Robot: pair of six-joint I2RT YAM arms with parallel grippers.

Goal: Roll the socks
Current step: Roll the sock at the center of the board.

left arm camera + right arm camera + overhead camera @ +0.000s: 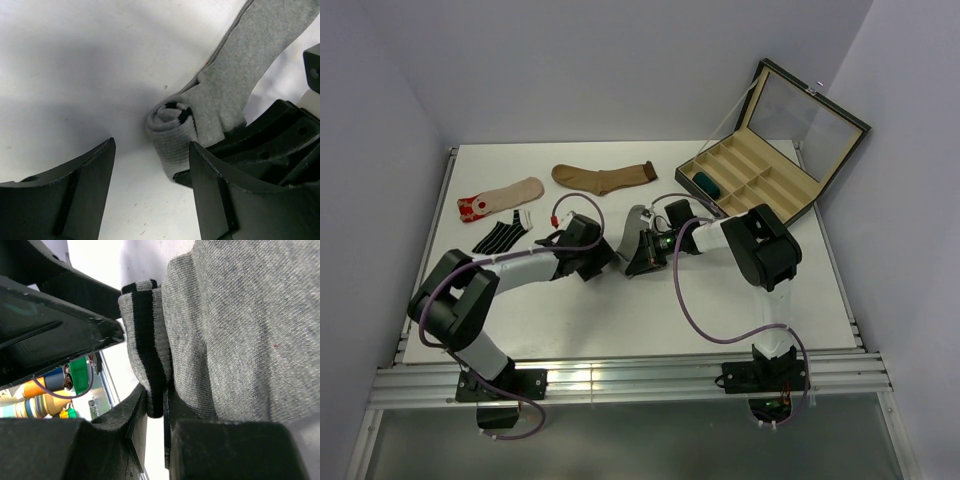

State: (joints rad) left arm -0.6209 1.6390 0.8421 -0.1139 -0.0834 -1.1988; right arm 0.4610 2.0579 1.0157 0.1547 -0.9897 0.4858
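White table point(650, 320), pale walls point(570, 70) | L grip point(151, 145) open, straddling grey sock point(250, 60) roll | R grip point(156, 405) pinching its cuff

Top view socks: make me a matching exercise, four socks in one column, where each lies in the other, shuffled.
1. grey soft sock with black-striped cuff
2. plain brown fabric sock
3. dark teal fabric sock
4. black fabric sock with white stripes

A. rolled, in the open compartment box
B. flat, far middle
C. half rolled, centre
D. just nearer than the beige red-toed sock

Pairs: 1-C, 2-B, 3-A, 4-D
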